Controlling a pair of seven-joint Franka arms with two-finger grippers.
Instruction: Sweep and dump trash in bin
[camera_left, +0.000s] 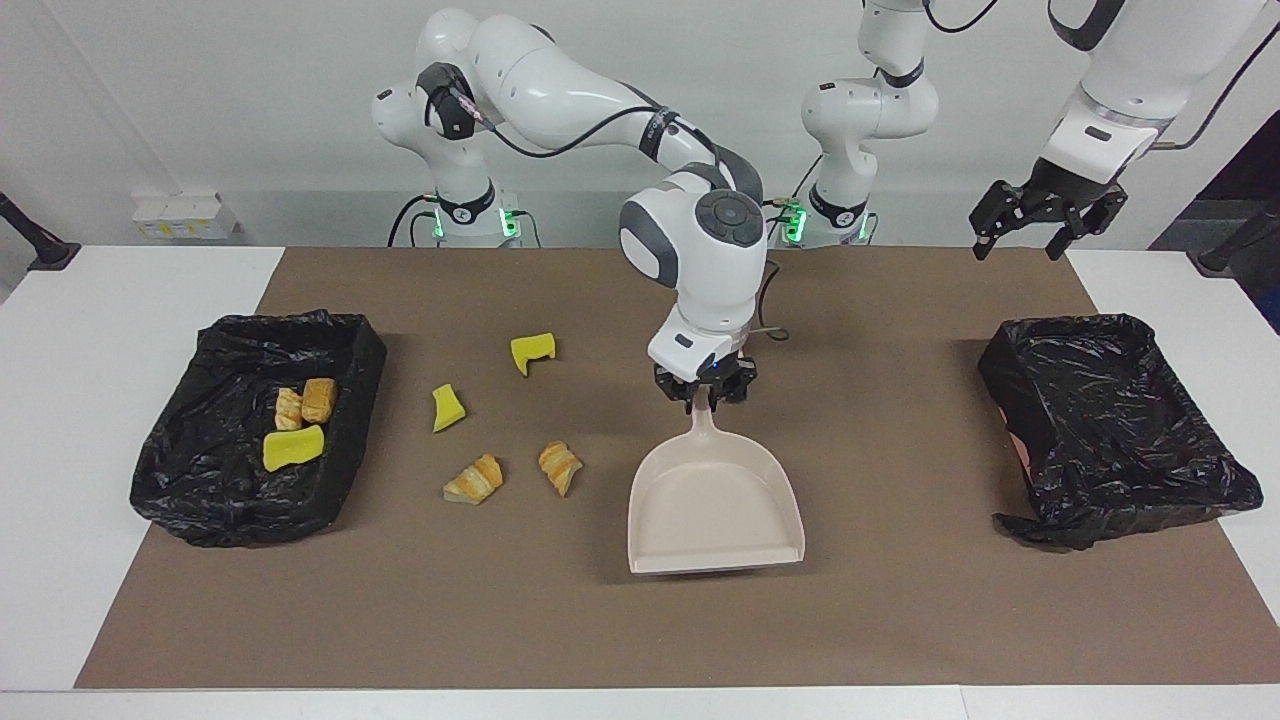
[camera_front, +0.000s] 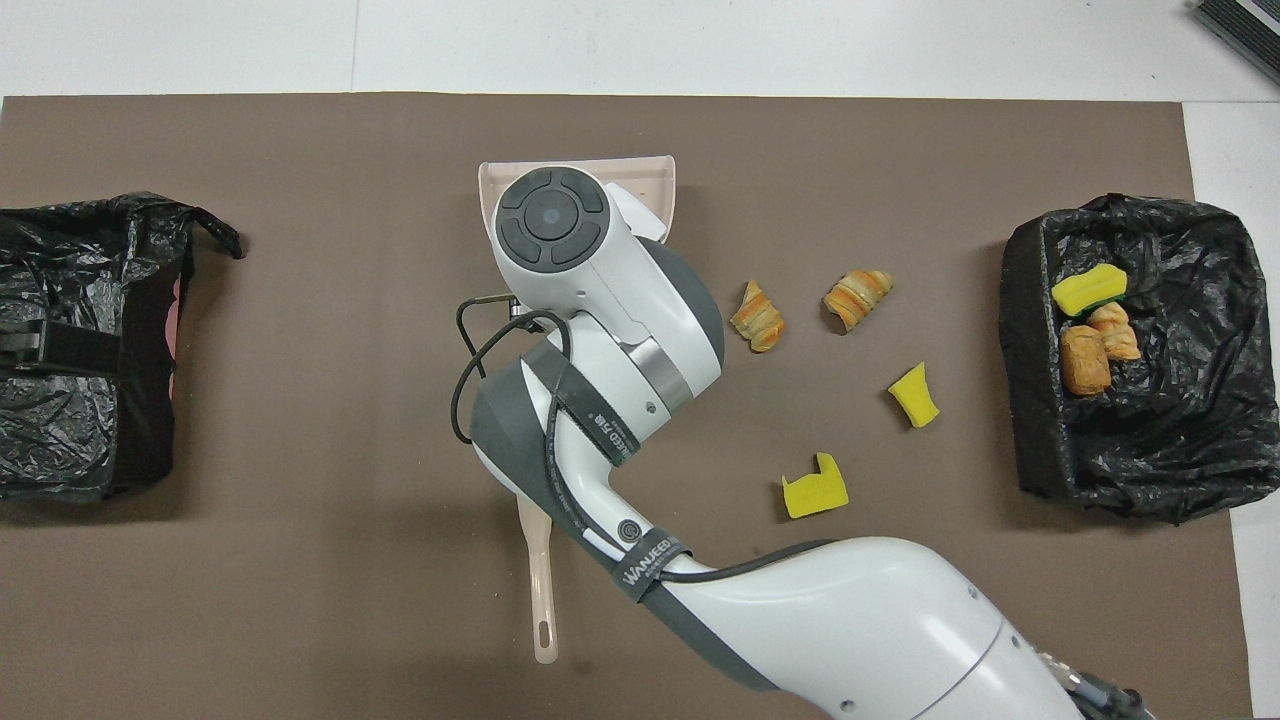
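My right gripper is shut on the handle of the beige dustpan, which is held above the brown mat with its mouth away from the robots. In the overhead view the arm hides all but the pan's front edge and the end of its handle. Beside the pan, toward the right arm's end, lie loose trash pieces: two yellow sponge chunks and two croissant pieces. Three more scraps lie in the black-lined bin at that end. My left gripper waits open, raised over the other end.
A second black-lined bin stands at the left arm's end with nothing showing in it. The dustpan's beige handle points toward the robots, partly under my right arm. White table borders the brown mat.
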